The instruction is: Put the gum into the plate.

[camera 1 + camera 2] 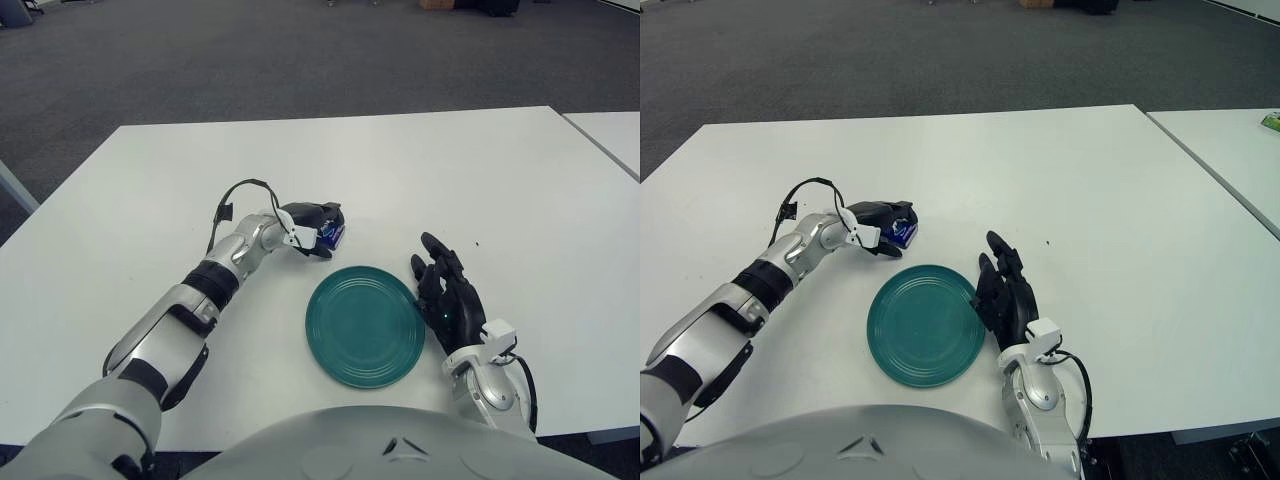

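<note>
Left hand: the left hand (312,226) was open around the gum (331,235), just behind the plate (364,325).
Right hand: the right hand (452,298) showed beside the plate's right rim, fingers spread, holding nothing.
Progress: gum not yet grasped; plate held nothing.

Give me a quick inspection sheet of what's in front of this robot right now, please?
Surface: white table, with a second white table beside it on the right.
Job's things: blue gum pack on the table between the left hand's open fingers, just beyond the green plate; the plate holds nothing.
Clutter: nothing seen on the main table.
Hands: left hand open around the gum; right hand open, at the plate's right edge.
Cables: black cable loop at the left wrist; another cable at the right wrist.
Surroundings: grey carpet beyond the table.
</note>
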`<move>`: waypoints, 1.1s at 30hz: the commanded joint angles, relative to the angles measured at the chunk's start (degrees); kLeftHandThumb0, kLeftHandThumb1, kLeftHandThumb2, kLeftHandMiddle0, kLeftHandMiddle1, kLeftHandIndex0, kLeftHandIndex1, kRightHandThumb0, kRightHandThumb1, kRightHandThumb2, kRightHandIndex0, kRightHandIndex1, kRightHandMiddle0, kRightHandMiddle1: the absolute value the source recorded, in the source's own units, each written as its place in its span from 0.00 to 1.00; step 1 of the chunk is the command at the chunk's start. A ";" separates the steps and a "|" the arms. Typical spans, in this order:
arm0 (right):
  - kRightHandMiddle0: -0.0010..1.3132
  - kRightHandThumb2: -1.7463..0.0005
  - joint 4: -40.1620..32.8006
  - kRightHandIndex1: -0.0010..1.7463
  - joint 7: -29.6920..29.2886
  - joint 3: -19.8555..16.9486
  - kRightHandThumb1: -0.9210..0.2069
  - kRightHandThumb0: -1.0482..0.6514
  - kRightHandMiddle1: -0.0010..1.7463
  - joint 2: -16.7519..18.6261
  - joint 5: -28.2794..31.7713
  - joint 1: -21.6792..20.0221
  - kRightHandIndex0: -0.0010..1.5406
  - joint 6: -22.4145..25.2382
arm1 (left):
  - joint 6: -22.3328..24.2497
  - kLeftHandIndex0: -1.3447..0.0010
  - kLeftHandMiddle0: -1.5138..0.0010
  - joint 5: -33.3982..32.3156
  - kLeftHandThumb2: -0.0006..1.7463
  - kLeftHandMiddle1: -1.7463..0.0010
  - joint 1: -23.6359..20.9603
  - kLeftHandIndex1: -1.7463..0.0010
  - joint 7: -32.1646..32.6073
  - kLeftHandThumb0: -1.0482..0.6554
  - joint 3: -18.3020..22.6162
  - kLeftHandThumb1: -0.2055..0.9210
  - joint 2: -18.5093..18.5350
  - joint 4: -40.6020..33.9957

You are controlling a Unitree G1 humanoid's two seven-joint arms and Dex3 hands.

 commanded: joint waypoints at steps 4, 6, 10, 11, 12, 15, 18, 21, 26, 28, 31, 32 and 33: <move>0.00 0.49 -1.38 0.01 -0.76 -0.34 0.00 0.11 0.27 0.05 0.45 4.19 0.14 0.69 | 0.17 0.95 0.83 2.77 0.35 0.99 2.06 0.33 1.26 0.24 -2.64 0.76 -0.08 4.70; 0.00 0.49 -1.38 0.01 -0.77 -0.43 0.00 0.11 0.27 0.04 0.48 4.16 0.14 0.63 | -0.94 0.82 0.80 3.70 0.33 0.98 2.59 0.22 4.15 0.32 -3.56 0.82 -0.62 7.73; 0.00 0.50 -1.31 0.01 -1.00 -0.69 0.00 0.11 0.28 0.18 0.68 4.06 0.14 0.58 | -0.70 0.71 0.74 4.48 0.36 0.90 2.25 0.12 6.89 0.38 -4.19 0.83 -1.37 9.78; 0.00 0.50 -1.32 0.01 -1.00 -0.84 0.00 0.11 0.28 0.19 0.82 4.01 0.14 0.57 | 0.16 0.70 0.74 5.14 0.37 0.87 2.21 0.11 8.43 0.38 -4.35 0.83 -1.66 9.88; 0.00 0.50 -1.33 0.01 -0.98 -0.92 0.00 0.10 0.28 0.19 0.92 3.99 0.14 0.57 | 0.72 0.69 0.73 5.59 0.39 0.73 2.17 0.11 9.52 0.43 -4.47 0.80 -1.85 9.99; 0.00 0.50 -1.19 0.01 -0.92 -1.08 0.00 0.10 0.29 0.04 0.78 3.83 0.15 0.41 | 1.45 0.70 0.68 7.11 0.57 0.21 2.54 0.08 14.05 0.56 -4.83 0.64 -1.99 9.35; 0.00 0.50 -0.87 0.01 -0.79 -1.28 0.00 0.10 0.28 -0.08 0.69 3.56 0.15 0.22 | 1.19 0.70 0.63 7.93 0.68 0.07 2.73 0.05 17.83 0.60 -4.91 0.54 -2.19 9.49; 0.00 0.50 -0.37 0.01 -0.45 -1.67 0.00 0.10 0.28 -0.15 1.09 3.22 0.15 -0.03 | -1.07 0.68 0.56 8.67 0.72 0.11 3.21 0.01 24.55 0.61 -4.67 0.46 -2.26 10.03; 0.00 0.50 0.18 0.01 -0.23 -2.06 0.00 0.10 0.28 0.02 1.50 2.75 0.15 0.00 | -4.78 0.65 0.50 8.67 0.78 0.11 3.08 0.00 30.48 0.61 -4.57 0.38 -2.26 11.77; 0.00 0.50 0.38 0.01 -0.22 -2.15 0.00 0.10 0.28 0.07 1.46 2.59 0.15 -0.03 | -6.12 0.64 0.50 8.39 0.80 0.09 2.91 0.00 31.77 0.61 -4.40 0.37 -2.29 12.50; 0.00 0.50 0.80 0.01 -0.20 -2.21 0.00 0.11 0.28 0.09 1.21 2.27 0.15 -0.38 | -8.50 0.64 0.50 7.78 0.82 0.07 2.83 0.00 33.31 0.61 -3.84 0.35 -1.79 12.71; 0.00 0.50 0.92 0.01 -0.17 -2.22 0.00 0.11 0.28 0.09 1.16 2.17 0.15 -0.49 | -9.14 0.65 0.51 7.67 0.82 0.06 2.86 0.00 33.70 0.61 -3.64 0.36 -1.53 12.53; 0.00 0.50 1.01 0.01 -0.04 -2.21 0.00 0.11 0.28 0.01 1.11 2.10 0.15 -0.64 | -9.82 0.65 0.51 7.38 0.81 0.06 3.09 0.00 33.76 0.61 -3.11 0.37 -0.67 11.23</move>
